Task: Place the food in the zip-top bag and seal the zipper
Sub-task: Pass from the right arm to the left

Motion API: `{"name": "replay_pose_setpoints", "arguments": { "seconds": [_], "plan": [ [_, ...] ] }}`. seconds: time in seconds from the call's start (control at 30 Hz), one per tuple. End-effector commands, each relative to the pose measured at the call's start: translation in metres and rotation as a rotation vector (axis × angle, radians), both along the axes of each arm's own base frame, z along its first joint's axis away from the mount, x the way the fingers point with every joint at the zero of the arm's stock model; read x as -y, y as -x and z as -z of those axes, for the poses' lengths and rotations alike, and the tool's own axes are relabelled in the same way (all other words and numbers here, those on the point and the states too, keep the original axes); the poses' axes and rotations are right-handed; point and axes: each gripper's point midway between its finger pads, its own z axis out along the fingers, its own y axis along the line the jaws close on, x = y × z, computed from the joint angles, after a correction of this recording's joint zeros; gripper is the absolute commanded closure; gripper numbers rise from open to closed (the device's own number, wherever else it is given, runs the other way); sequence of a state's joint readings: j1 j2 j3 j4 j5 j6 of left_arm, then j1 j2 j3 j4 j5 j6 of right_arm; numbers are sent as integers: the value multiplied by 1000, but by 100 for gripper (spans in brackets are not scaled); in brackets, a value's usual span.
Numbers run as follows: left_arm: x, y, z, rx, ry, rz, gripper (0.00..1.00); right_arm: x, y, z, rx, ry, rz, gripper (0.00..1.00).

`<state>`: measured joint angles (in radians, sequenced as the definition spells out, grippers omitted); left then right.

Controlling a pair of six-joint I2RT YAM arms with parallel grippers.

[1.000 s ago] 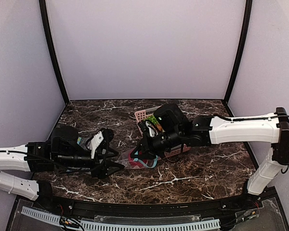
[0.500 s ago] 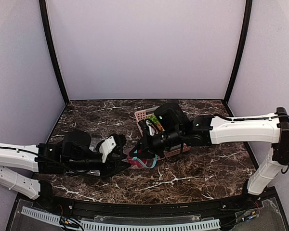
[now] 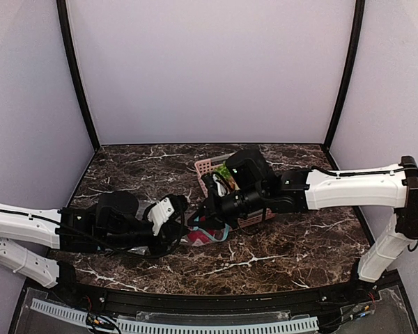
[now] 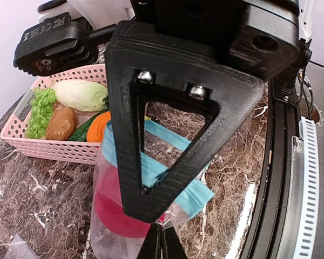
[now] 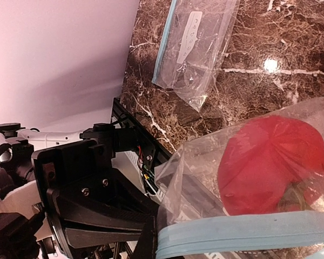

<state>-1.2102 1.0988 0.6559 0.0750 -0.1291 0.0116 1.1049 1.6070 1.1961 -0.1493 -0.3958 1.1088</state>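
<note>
On the left of the dark marbled desk [image 3: 299, 243], the left gripper [image 4: 162, 245] hovers well above it, its fingertips clenched together on an edge of the clear plastic zip-top bag [image 4: 105, 234]. A second clear plastic bag [image 5: 197, 48] with a white label lies flat on the desk, well apart from the first. The held bag sits mid-desk between the two arms, with a round red toy fruit [image 5: 270, 162] inside it. Its light blue zipper strip [image 5: 248, 232] parts into two bands in the left wrist view, so the mouth looks unsealed. The right gripper [image 5: 149, 240] is pinched on one end of that strip. Just behind the bag stands the pink slatted plastic basket [image 4: 21, 141], holding a green toy grape bunch [image 4: 40, 105] and a round orange toy fruit [image 4: 97, 129] among other produce.
</note>
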Motion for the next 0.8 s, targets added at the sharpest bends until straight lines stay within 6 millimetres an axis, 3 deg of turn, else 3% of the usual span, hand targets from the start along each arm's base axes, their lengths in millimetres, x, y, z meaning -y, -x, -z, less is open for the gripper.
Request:
{"name": "replay_pose_setpoints", "arguments": {
  "seconds": [0.0, 0.13, 0.3, 0.5, 0.77],
  "plan": [
    [3, -1, -14, 12, 32, -8, 99, 11, -8, -13, 59, -15, 47, 95],
    [-1, 1, -10, -25, 49, -20, 99, 39, -20, -10, 173, 91, 116, 54],
    [-1, 11, 0, -81, 73, 7, 99, 76, -30, -2, 310, 199, 171, 26],
    [0, 19, 8, -121, 81, 40, 99, 89, -26, 36, 390, 300, 75, 11],
    [-2, 25, 10, -150, 89, 53, 99, 64, -10, 57, 367, 247, -83, 4]
  ]
}}
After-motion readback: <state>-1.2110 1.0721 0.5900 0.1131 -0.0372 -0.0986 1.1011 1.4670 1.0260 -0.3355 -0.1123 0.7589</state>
